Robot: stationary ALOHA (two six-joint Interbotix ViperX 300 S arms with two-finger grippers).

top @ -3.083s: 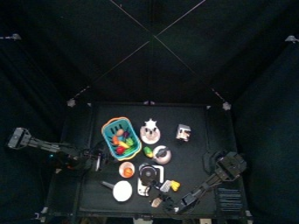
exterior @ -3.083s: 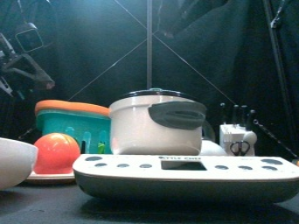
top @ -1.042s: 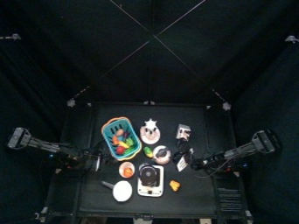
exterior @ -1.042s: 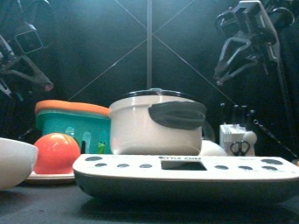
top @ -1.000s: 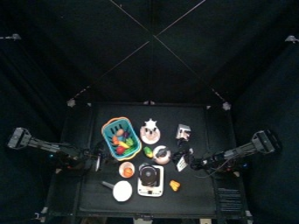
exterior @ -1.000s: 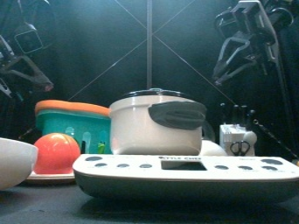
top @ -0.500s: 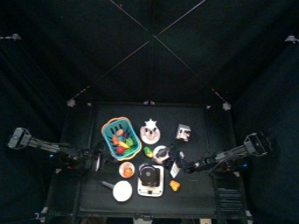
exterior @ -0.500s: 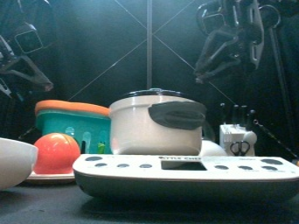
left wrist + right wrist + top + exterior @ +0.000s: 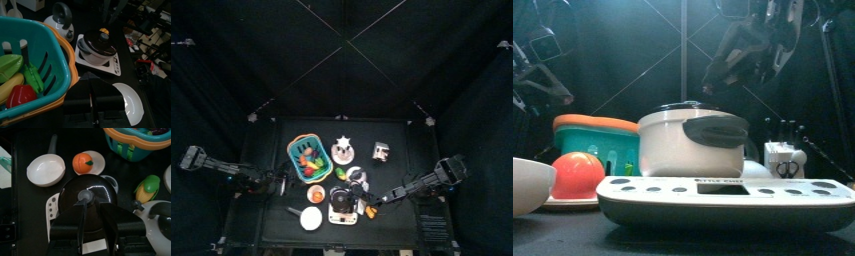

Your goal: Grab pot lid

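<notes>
One pot lid (image 9: 89, 194), one basket (image 9: 139, 141).

Two black jointed arms, each pincer (image 9: 93, 220) with flat black jaws.

Teal basket (image 9: 27, 55) with an orange rim, holding green, yellow and red toy food. The pot lid (image 9: 91, 193) shines glossy black with a grey knob. Beside it a white bowl (image 9: 45, 170), an orange fruit (image 9: 84, 161) on a white plate, a green-and-yellow corn cob (image 9: 148, 188), and black table (image 9: 27, 140) all round.
</notes>
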